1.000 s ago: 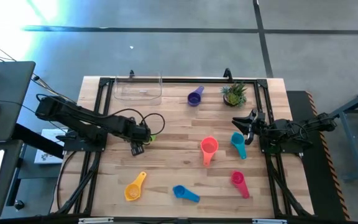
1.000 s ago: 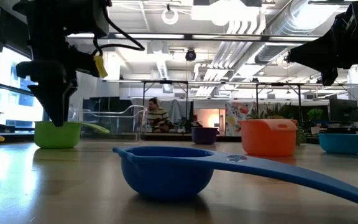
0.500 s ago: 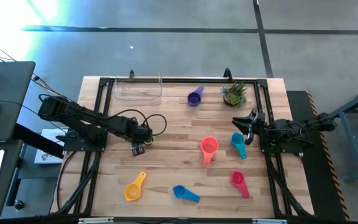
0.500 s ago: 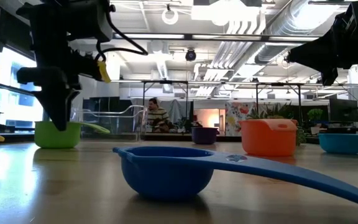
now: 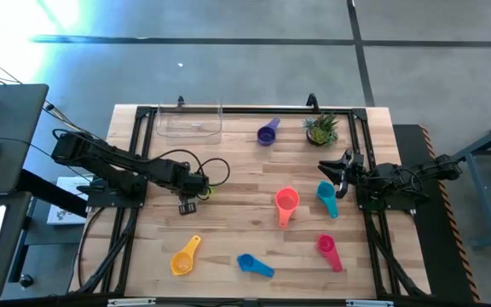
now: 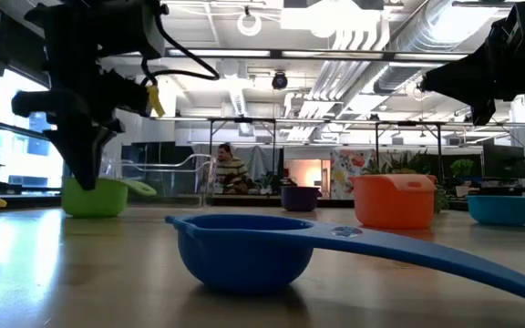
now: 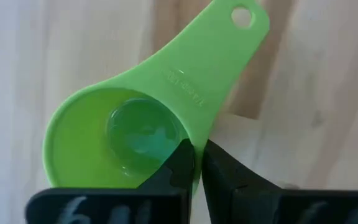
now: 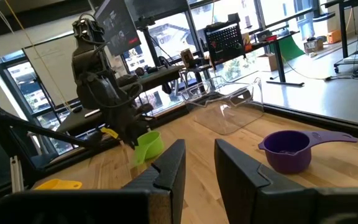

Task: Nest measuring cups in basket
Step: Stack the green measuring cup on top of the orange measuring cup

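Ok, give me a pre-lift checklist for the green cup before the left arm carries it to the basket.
1. left gripper shut on green cup rim: ok.
2. Cup clear of the table: not yet.
3. basket holds no cups: ok.
4. Path to the basket free of other cups: ok; purple cup lies off to the side.
5. right gripper out of the way, by the teal cup: ok.

L arm reaches in from the desk's left edge toward mid-desk, wrist bent down, left gripper (image 5: 189, 203) low at the surface w/ fingers (image 7: 180, 163) pinched together. R arm sits folded by the right edge, right gripper (image 5: 340, 171) raised off the desk, aimed toward the far left corner, fingers (image 8: 169, 167) slightly apart, holding nothing.
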`<act>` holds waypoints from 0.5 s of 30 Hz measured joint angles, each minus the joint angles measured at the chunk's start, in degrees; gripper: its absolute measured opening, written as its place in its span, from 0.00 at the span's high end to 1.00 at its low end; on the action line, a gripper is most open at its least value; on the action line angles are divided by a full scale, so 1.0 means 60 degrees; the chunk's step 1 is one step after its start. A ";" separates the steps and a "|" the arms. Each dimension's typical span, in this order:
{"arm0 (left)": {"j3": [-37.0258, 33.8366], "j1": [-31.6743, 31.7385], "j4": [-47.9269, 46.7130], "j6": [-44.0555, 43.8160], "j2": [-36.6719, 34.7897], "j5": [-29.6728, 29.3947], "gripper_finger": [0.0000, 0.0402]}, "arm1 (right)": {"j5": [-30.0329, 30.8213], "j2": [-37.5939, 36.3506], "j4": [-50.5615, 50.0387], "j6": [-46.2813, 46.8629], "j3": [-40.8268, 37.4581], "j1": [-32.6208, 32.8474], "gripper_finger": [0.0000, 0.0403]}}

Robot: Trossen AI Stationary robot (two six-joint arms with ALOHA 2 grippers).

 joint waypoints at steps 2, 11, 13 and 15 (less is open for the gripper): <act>0.0081 -0.0083 -0.0024 0.0335 -0.0066 0.0178 0.98 | -0.0002 0.0000 0.0000 0.0000 0.0002 0.0002 0.81; 0.1259 -0.0492 -0.0143 0.2398 -0.0335 0.0158 0.98 | -0.0002 0.0004 0.0004 0.0000 0.0000 0.0001 0.81; 0.1585 -0.0573 -0.0149 0.2939 -0.0337 0.0152 0.98 | -0.0002 0.0004 0.0001 0.0000 0.0002 0.0003 0.81; 0.1926 -0.0629 -0.0137 0.3514 -0.0338 0.0124 0.98 | -0.0003 0.0004 0.0001 0.0000 0.0000 0.0002 0.81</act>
